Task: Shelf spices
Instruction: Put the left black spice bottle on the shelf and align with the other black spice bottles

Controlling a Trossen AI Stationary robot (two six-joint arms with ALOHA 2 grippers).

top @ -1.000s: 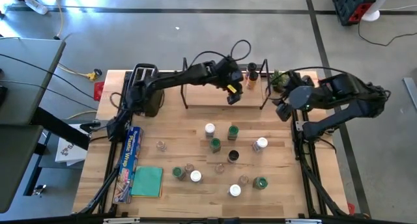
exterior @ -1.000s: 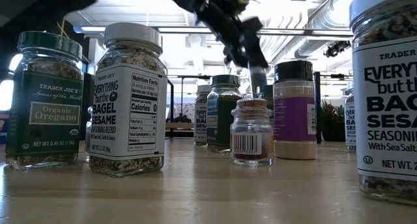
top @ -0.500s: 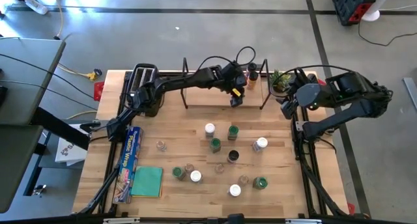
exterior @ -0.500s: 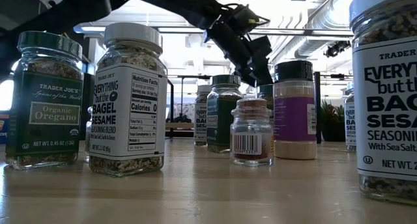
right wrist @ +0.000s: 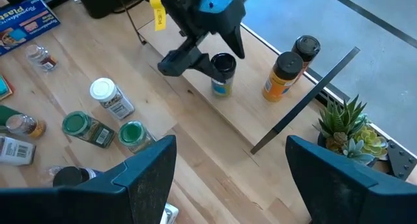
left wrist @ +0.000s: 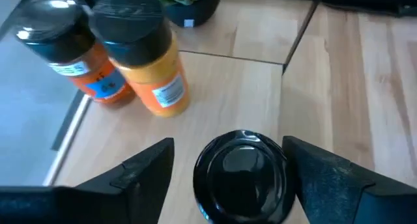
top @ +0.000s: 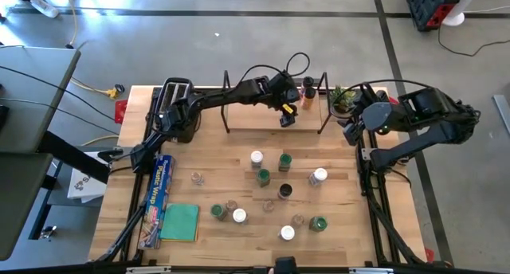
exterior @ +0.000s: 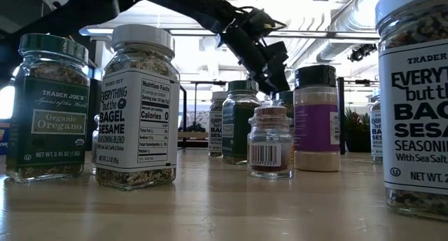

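Note:
The shelf (top: 255, 119) stands at the table's far side, its wooden board (right wrist: 260, 120) bearing two orange black-lidded jars (left wrist: 153, 61) near the right end frame. A black-lidded jar (right wrist: 221, 74) stands upright on the board. My left gripper (left wrist: 228, 144) hangs over it, open, one finger on either side of its lid (left wrist: 241, 175), with a gap showing on one side. Several more spices (top: 271, 186) stand or lie on the table's middle. My right gripper (top: 347, 135) waits, open, high above the table's right side.
A toaster (top: 177, 107) stands left of the shelf and a small potted plant (top: 343, 97) right of it. A plastic-wrap box (top: 159, 190) and a green cloth (top: 180, 222) lie at the left. Tall jars (exterior: 136, 108) crowd the near table.
My left gripper has sunk a little toward the shelf's board and drawn slightly toward the far edge, staying over the board's right part.

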